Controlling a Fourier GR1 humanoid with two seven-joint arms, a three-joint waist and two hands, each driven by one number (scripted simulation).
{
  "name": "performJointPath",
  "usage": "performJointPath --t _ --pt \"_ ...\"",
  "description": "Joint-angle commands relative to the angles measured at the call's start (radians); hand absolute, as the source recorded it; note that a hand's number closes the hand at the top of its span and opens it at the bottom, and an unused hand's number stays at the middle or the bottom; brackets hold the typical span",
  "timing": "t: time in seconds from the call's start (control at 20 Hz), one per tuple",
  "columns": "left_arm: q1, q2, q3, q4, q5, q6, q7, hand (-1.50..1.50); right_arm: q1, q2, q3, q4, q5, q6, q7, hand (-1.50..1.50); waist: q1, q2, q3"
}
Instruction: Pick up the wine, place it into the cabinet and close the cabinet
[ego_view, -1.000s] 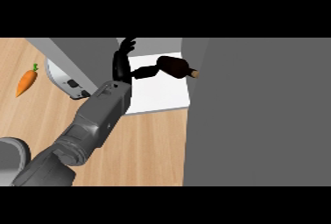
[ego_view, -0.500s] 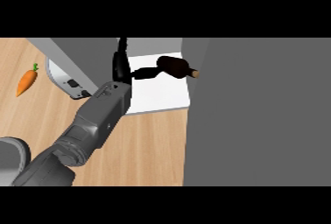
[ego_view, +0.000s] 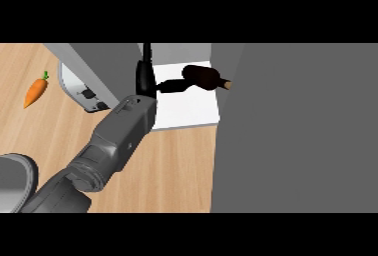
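Inside the open cabinet (ego_view: 188, 107), on its white floor, the dark wine bottle (ego_view: 201, 76) lies on its side, its light-tipped neck pointing right towards a broad grey panel (ego_view: 295, 125). The left hand (ego_view: 144, 77) is seen edge-on at the cabinet's left side, fingers straight and pointing away from the robot, holding nothing. It is just beside the edge of the grey door (ego_view: 100, 67), which stands open; I cannot tell whether they touch. A dark patch lies between hand and bottle, and I cannot tell whether it is shadow or thumb. The grey forearm crosses the wooden worktop (ego_view: 170, 165) from the lower left. A carrot (ego_view: 35, 92) lies far left, well apart.
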Motion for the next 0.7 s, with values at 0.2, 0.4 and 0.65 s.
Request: performJointPath --t 0.2,0.4,0.65 --pt "0.029 -0.027 0.03 -0.07 0.014 -0.019 -0.067 -1.5 0.06 0.047 0.064 -0.066 0.038 -0.012 0.018 -1.5 0.001 -0.011 0.0" --pt "0.089 -0.028 0.04 -0.151 0.027 -0.042 -0.124 -1.5 -0.02 0.006 0.011 -0.013 0.01 -0.042 0.034 -1.5 0.016 -0.016 0.001" --pt "0.147 -0.028 -0.008 -0.284 0.039 -0.041 -0.129 -1.5 -0.004 0.002 0.031 -0.074 0.006 -0.061 0.076 -1.5 0.03 -0.028 0.001"
